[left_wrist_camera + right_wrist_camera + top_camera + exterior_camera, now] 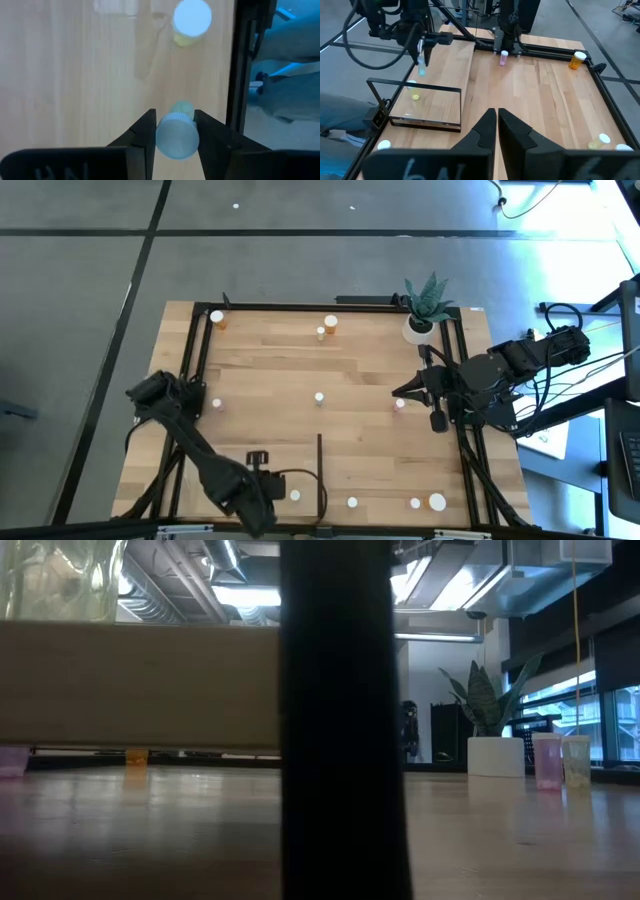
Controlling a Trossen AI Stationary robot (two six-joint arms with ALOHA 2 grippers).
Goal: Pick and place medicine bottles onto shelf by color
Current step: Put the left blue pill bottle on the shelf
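The wooden tabletop (330,395), framed by black rails (330,307), carries small white-capped bottles scattered about, some close together, including an orange bottle (217,319) at one far corner and a white plant pot (419,328) at the other. The pale shelf panel (285,480) lies flat at the near edge, apparently bearing one bottle (295,495).

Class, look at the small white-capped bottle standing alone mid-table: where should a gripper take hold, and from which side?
Grip the white-capped bottle on its round body under the cap, coming from straight above: it seems upright with bare tabletop around. The right gripper is free; the left gripper holds a green bottle.
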